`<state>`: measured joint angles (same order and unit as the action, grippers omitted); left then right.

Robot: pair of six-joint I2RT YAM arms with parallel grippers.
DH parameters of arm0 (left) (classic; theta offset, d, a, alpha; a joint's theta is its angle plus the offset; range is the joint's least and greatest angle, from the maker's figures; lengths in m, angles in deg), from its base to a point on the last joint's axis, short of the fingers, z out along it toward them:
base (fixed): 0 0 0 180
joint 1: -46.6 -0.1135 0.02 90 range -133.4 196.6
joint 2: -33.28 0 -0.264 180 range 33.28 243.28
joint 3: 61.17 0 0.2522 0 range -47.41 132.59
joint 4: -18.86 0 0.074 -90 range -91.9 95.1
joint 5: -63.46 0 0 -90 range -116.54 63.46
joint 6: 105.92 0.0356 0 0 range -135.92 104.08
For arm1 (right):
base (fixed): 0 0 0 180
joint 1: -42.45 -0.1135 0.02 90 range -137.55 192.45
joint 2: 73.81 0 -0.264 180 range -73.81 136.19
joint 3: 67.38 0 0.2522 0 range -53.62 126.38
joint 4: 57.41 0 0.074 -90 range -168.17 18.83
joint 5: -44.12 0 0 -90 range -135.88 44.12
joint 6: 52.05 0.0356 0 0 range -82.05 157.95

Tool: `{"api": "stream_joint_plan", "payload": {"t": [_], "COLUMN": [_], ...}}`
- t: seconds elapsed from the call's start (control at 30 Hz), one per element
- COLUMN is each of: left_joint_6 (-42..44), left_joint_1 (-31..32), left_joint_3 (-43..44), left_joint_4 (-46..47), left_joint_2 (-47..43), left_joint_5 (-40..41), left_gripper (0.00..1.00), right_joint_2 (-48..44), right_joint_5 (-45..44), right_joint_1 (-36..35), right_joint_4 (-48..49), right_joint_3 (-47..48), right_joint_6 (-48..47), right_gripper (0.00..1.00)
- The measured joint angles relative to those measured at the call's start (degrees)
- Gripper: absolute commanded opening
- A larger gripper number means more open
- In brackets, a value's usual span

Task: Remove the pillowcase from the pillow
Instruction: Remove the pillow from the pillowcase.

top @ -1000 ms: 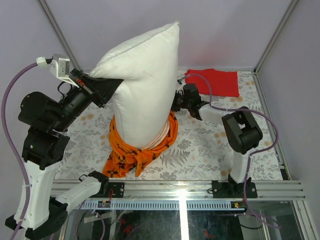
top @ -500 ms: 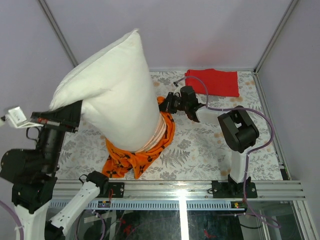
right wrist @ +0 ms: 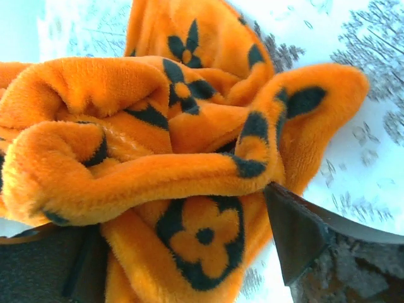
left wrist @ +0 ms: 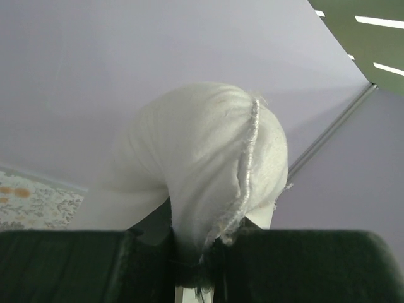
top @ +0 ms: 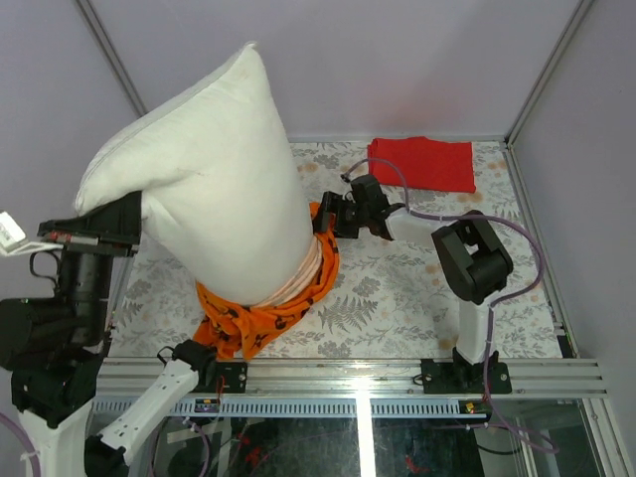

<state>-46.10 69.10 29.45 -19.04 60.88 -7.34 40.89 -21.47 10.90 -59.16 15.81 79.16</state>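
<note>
Top external: left tool (left wrist: 192, 252) pinches pillow (top: 214, 179) corner aloft, pillowcase (top: 260, 313) bunched at base.
Risk: right tool (right wrist: 170, 249) wide, ungripped; it may lift with pillow.

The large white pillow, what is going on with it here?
The left gripper is shut on the seam of the plump white pillow and holds it up on end. The bright orange pillowcase with black motifs is bunched around its lower end on the floral table covering. The right gripper sits at that bunch, jaws wide, orange folds between them.
</note>
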Motion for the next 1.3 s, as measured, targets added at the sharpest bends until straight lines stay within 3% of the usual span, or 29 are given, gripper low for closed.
{"api": "stream_joint_plan", "payload": {"t": [0.1,0.27,0.47,0.6,0.8,1.0,1.13,1.3], "left_joint_6": [0.7,2.2,3.2,3.5,4.6,13.4,17.0,18.7], "left_joint_1": [0.0,0.0,0.0,0.0,1.0,8.7,11.5,11.6], "left_joint_3": [5.6,13.1,16.5,18.8,22.1,26.6,27.4,27.6], "left_joint_4": [-0.2,0.5,2.6,2.9,3.6,8.6,11.8,13.0], "left_joint_2": [6.9,19.1,29.1,33.5,39.1,48.9,53.9,55.3], "left_joint_5": [-2.7,-5.5,-5.2,-3.4,4.7,20.6,25.4,27.8], "left_gripper": [0.01,0.00,0.00,0.00,0.00,0.00,0.00,0.00], "right_joint_2": [-4.6,-17.7,-42.0,-49.5,-46.6,-36.9,-31.6,-26.7], "right_joint_5": [-3.0,-10.5,-16.2,-16.9,-21.0,-25.2,-25.4,-29.2], "right_joint_1": [0.0,0.0,0.1,-2.7,-21.4,-38.8,-42.8,-42.8], "right_joint_4": [-7.3,-18.0,-16.8,-15.0,-12.6,-11.3,-8.1,-5.8], "right_joint_3": [0.0,-0.5,-8.8,-11.3,-11.8,-7.1,-2.3,3.1], "right_joint_6": [-2.3,-5.6,-6.6,-8.5,-13.3,-20.0,-23.4,-29.0], "right_gripper": [0.99,0.99,1.00,1.00,0.97,0.96,0.97,0.98]}}
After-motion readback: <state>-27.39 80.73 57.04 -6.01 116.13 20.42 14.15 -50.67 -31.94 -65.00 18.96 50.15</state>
